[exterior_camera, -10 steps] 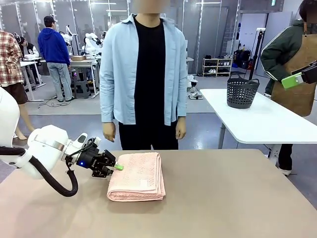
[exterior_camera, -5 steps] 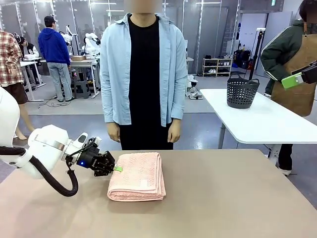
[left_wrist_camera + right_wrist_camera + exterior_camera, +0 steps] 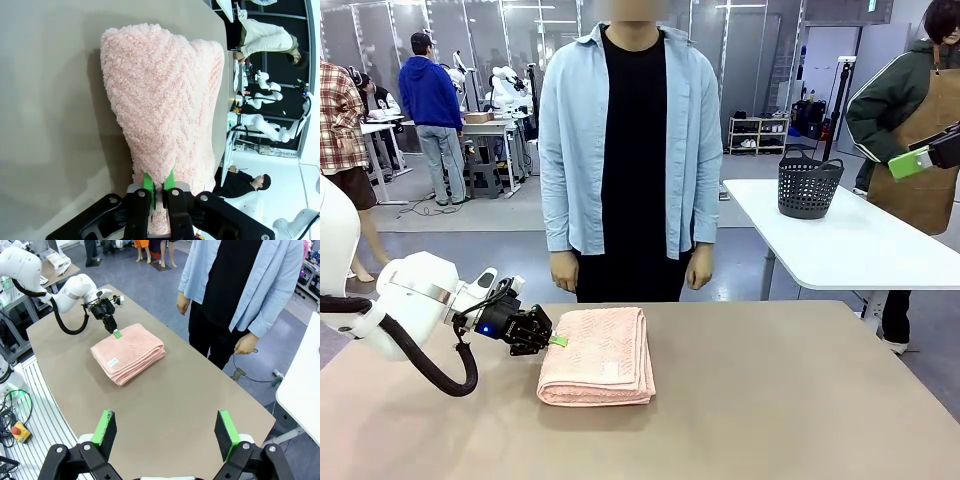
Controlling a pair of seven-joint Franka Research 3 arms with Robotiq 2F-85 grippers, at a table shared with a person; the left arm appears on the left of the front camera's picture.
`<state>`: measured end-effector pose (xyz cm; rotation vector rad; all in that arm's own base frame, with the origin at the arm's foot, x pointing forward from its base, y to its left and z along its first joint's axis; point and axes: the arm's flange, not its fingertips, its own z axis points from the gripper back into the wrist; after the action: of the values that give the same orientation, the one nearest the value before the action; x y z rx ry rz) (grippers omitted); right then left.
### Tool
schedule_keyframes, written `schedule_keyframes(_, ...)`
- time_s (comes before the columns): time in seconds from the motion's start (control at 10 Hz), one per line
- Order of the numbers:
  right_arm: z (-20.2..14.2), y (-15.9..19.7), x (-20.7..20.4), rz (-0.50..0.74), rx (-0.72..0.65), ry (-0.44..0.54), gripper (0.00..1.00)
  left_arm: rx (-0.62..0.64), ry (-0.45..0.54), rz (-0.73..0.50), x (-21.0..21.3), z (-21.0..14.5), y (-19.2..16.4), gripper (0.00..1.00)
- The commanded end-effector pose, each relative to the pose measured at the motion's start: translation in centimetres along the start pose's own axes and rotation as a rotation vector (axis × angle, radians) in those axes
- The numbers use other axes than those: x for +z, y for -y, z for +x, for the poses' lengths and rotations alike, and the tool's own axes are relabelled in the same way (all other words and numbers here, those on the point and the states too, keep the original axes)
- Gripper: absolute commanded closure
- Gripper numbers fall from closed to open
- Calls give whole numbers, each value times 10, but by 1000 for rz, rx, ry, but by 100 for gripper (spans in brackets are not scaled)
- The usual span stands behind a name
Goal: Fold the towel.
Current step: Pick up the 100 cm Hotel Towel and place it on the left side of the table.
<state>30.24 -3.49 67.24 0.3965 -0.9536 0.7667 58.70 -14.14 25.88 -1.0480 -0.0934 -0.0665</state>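
The left gripper (image 3: 558, 340) sits at centre-left of the front view, its green pads (image 3: 146, 181) pressed almost together at the towel's left edge. In the left wrist view, at bottom centre, the pads stand nearly touching with pink pile rising right behind them. A thin layer of cloth at the towel's edge is pinched between them. The low, sideways reach suits working on a layer at table height rather than lifting from above.

The towel (image 3: 597, 355) lies a little left of centre in the front view, on the table (image 3: 790, 400). It is already folded into a thick rectangle of several layers, with its rounded fold toward the camera and a small white label on top. In the right wrist view it shows at centre-left as a neat stack. Judged from this, the folding looks nearly or fully done, and the gripper is likely tidying an edge or about to let go.

The right gripper (image 3: 167, 434) hangs high over the table, at the bottom of its own view, fingers spread wide and empty. It is well apart from the towel, probably parked to keep out of the way.

A person (image 3: 632, 150) stands at the table's far side, upper centre of the front view, hands (image 3: 563, 271) hanging at the sides and away from the towel.
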Motion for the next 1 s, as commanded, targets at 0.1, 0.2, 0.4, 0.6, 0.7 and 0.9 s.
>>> schedule_keyframes(0.1,0,-1,0,-4,-1,-3,0,0,0,0,0,0,0,90)
schedule_keyframes(0.2,0,-1,0,-4,-1,-3,0,-10,8,14,15,1,2,91)
schedule_keyframes(0.4,0,-1,0,-4,-1,-3,0,-19,-12,53,49,-7,-6,91)
schedule_keyframes(0.6,0,-1,0,-4,-1,-3,0,-23,-13,90,72,-22,-24,91)
schedule_keyframes(0.7,0,-1,0,-4,-1,-3,0,-12,-9,115,85,-31,-38,91)
schedule_keyframes(0.9,0,-1,0,-4,-1,-3,0,5,13,137,121,-53,-64,91)
